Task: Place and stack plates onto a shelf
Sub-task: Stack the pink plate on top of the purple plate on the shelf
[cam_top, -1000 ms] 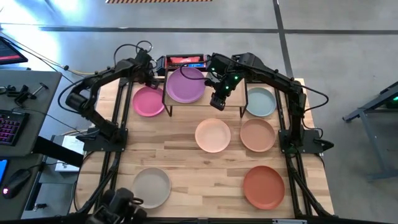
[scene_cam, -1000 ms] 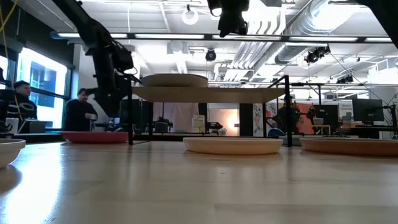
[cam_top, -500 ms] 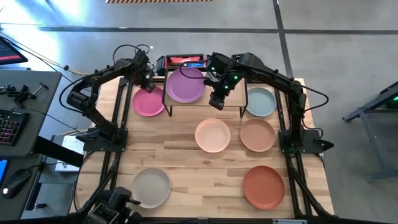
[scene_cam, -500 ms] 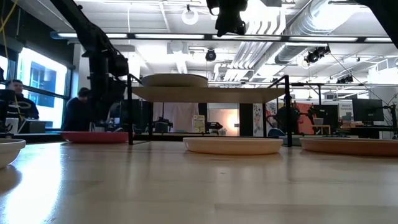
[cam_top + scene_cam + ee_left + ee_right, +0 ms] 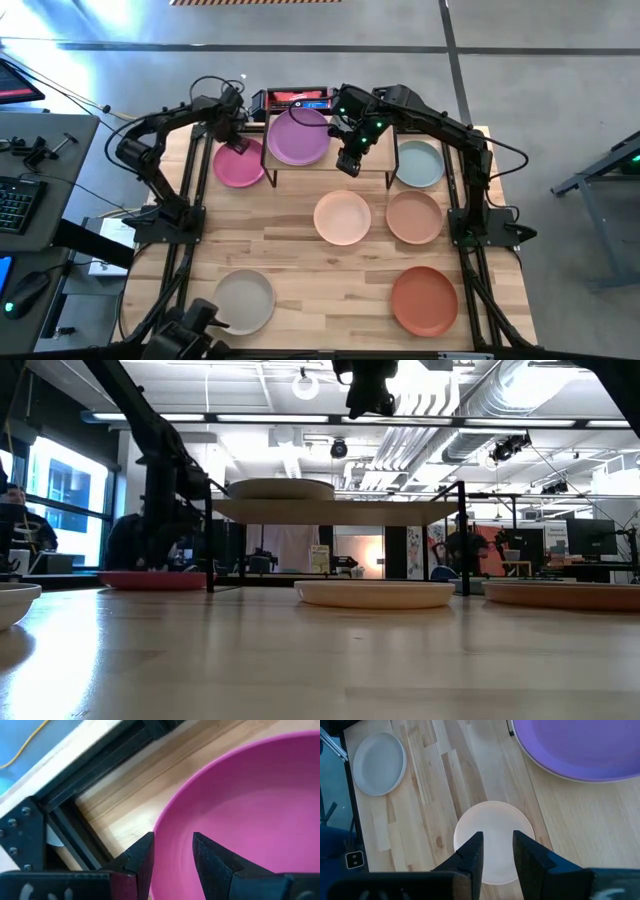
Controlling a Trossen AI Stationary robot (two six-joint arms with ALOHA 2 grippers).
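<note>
Under my left claw (image 5: 172,851) the pink plate (image 5: 250,805) looks smooth and matt, like plastic. Beside it the table (image 5: 120,800) is pale wood with visible grain, in glued strips. The black frame (image 5: 30,830) near it looks like metal, with screws. Below my right claw (image 5: 495,851) the peach plate (image 5: 492,827) is matt too, and the purple plate (image 5: 585,747) has a soft sheen.

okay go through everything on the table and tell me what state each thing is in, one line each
Purple plate: resting on the shelf.
Pink plate: flat on the table, rim between the left tool's open fingers.
Peach plate: on the table, untouched.
Right tool: above the shelf, fingers apart, empty.
</note>
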